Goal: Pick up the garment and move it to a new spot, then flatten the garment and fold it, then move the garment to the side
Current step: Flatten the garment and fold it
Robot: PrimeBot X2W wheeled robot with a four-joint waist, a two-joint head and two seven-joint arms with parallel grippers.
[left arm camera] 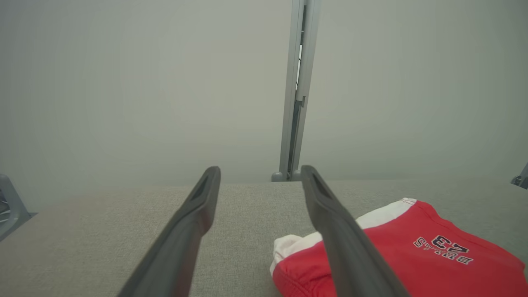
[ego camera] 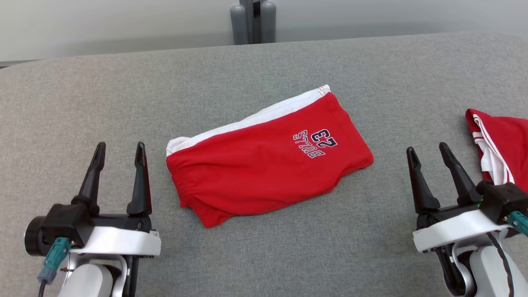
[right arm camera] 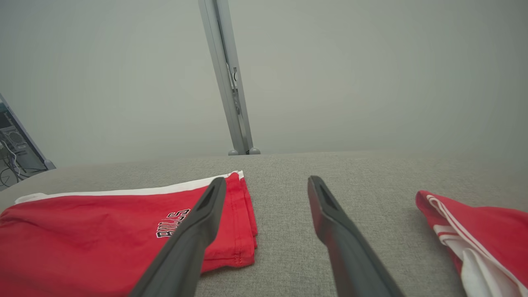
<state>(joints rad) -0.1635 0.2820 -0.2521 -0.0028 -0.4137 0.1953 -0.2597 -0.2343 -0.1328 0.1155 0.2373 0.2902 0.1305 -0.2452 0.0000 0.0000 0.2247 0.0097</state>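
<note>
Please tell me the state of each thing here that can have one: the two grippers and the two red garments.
left gripper: open, empty, beside the shorts without touching them.
right gripper: open, empty, between the two garments.
red shorts: folded, lying flat on the grey table, not held.
second red garment: rumpled, lying loose to the robot's right, not held.

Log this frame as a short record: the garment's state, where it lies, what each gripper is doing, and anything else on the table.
garment: red shorts, folded, print facing up
place: middle of grey table
left gripper: open, empty, apart from the shorts
right gripper: open, empty
other: second red garment, loose, at the right
</note>
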